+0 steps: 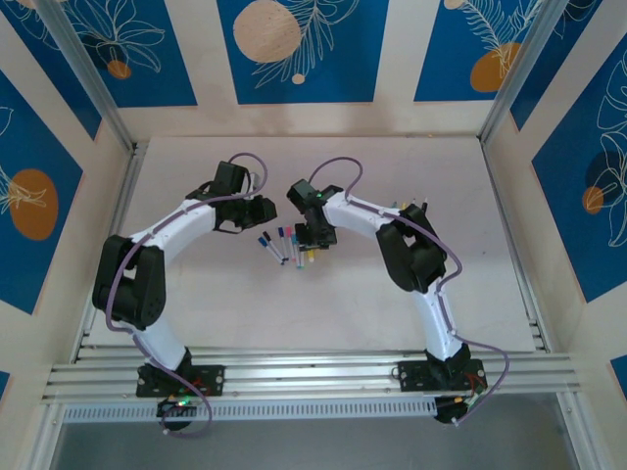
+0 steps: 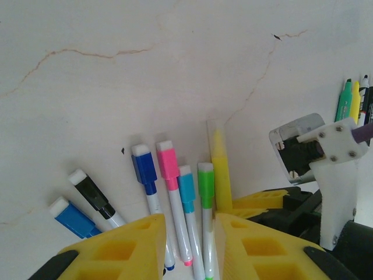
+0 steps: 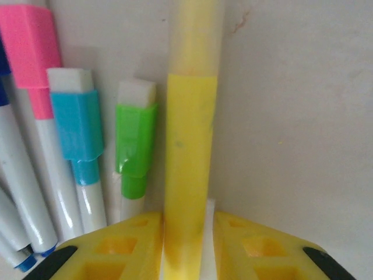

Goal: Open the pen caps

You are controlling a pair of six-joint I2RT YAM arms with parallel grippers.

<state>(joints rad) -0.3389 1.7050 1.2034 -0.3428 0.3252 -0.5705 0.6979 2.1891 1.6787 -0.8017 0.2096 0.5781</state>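
Several white-barrelled pens (image 1: pixel 284 245) lie side by side on the table, caps pointing away from both wrist cameras. Their pen caps are on: blue (image 2: pixel 144 166), pink (image 2: pixel 168 163), cyan (image 2: pixel 186 186), green (image 2: pixel 205 184) and black (image 2: pixel 87 189). My left gripper (image 2: pixel 189 217) stands open over their tail ends, the cyan and green barrels in the gap between its jaws. My right gripper (image 3: pixel 186 214) is closing on the yellow pen (image 3: pixel 191 134), which lies just right of the green cap (image 3: pixel 137 140). One of its yellow fingers (image 2: pixel 262 200) shows beside that pen (image 2: pixel 220 169).
More pens, green, yellow and black (image 2: pixel 351 99), lie further right, beyond the right wrist. The white table (image 1: pixel 196 294) is boxed in by patterned walls, with an aluminium rail (image 1: pixel 313 372) along the near edge. Both grippers (image 1: pixel 266 217) (image 1: pixel 313 240) hang close together mid-table.
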